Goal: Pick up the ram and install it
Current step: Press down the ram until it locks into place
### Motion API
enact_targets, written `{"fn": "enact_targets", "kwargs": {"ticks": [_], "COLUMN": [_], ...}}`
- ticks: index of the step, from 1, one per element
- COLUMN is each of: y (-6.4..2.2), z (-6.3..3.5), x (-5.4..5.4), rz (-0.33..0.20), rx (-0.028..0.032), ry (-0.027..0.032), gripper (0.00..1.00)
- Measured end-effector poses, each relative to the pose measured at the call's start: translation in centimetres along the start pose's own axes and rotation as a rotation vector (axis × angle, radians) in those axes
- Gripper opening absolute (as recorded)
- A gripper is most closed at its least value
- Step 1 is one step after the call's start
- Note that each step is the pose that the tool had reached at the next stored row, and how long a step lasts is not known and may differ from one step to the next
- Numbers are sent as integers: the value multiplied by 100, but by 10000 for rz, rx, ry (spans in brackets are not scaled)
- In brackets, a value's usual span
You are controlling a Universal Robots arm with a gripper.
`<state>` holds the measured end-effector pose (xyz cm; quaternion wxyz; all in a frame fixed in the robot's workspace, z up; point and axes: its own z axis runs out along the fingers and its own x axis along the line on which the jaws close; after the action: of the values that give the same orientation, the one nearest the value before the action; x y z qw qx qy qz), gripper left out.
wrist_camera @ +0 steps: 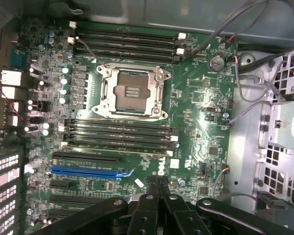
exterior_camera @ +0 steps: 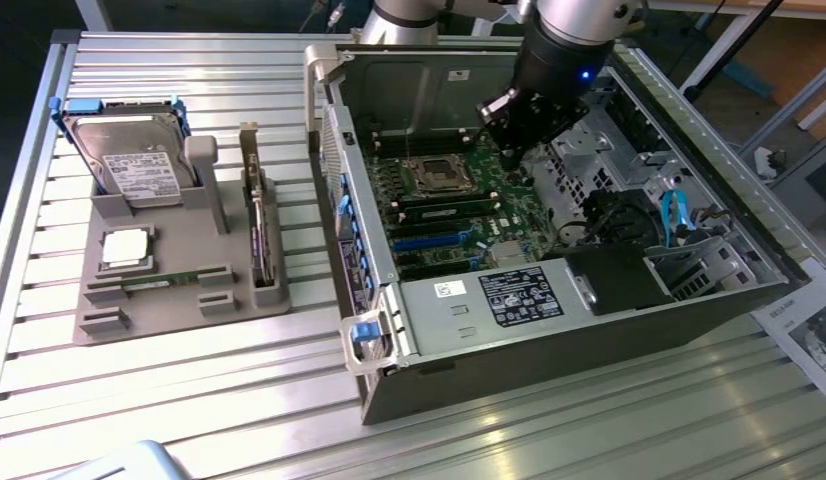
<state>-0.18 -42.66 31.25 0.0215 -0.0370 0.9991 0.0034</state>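
The gripper hangs inside the open computer case, above the far part of the motherboard. In the wrist view its fingers are pressed together with nothing between them. A thin green strip, judged to be the ram, lies in a low slot at the near edge of the grey holder, which sits on the slatted table. The ram is just nearer than the square silver processor, and the upright expansion card stands on its exterior-view right. From the gripper, the ram lies well apart toward the exterior view's left and somewhat nearer, outside the case and beyond its left wall. The stick rests on its long edge. Its long axis runs roughly left to right in the exterior view, and its right end sits slightly farther away. The memory slots beside the empty processor socket run in about the same direction, so by this judgement the stick's axis already lies close to theirs. One slot in the bank nearer the blue connector shows a paler strip along its length. It cannot be told whether a module occupies it. The hard drive stands at the far end of the holder.
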Motion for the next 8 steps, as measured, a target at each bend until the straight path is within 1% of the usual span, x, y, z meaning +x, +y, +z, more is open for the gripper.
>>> {"fn": "enact_targets", "kwargs": {"ticks": [1, 3, 6, 7, 8], "y": [3, 12, 13, 12, 11], "z": [0, -3, -2, -3, -3], "x": [27, 119, 128, 124, 115], "rz": [51, 202, 217, 215, 217], "rx": [2, 8, 3, 3, 2], "ry": [0, -3, -8, 6, 44], "gripper": [10, 10, 10, 10, 10]}}
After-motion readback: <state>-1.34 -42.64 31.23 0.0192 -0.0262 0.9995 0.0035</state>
